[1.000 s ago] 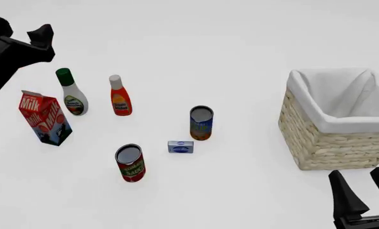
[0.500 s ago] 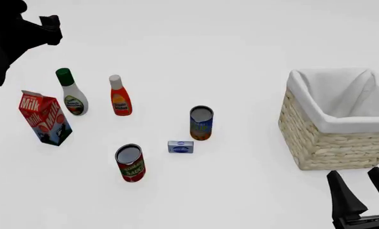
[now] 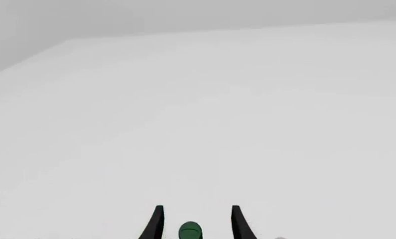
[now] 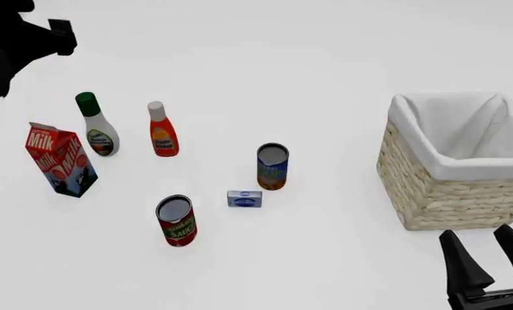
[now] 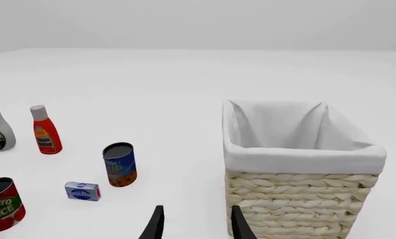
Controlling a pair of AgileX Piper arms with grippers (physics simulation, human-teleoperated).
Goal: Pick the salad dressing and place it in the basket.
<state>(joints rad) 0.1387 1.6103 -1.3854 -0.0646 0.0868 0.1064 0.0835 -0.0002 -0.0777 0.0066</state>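
Dressing (image 4: 95, 126) upright beside milk carton (image 4: 62, 159), left gripper (image 3: 194, 221) agape and empty above its cap, right gripper (image 4: 488, 258) open, empty

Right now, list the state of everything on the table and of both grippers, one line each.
White salad dressing bottle with green cap: upright, capped, ungrasped.
Red-orange bottle: upright, capped.
Milk carton: upright.
Blue can: upright.
Red sauce can: upright.
Small blue box: lying flat.
Wicker basket: nothing visible inside.
Left gripper: open.
Right gripper: open.

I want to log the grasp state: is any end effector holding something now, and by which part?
Nothing is held. The left end effector is open above the salad dressing; the right end effector is open and empty.
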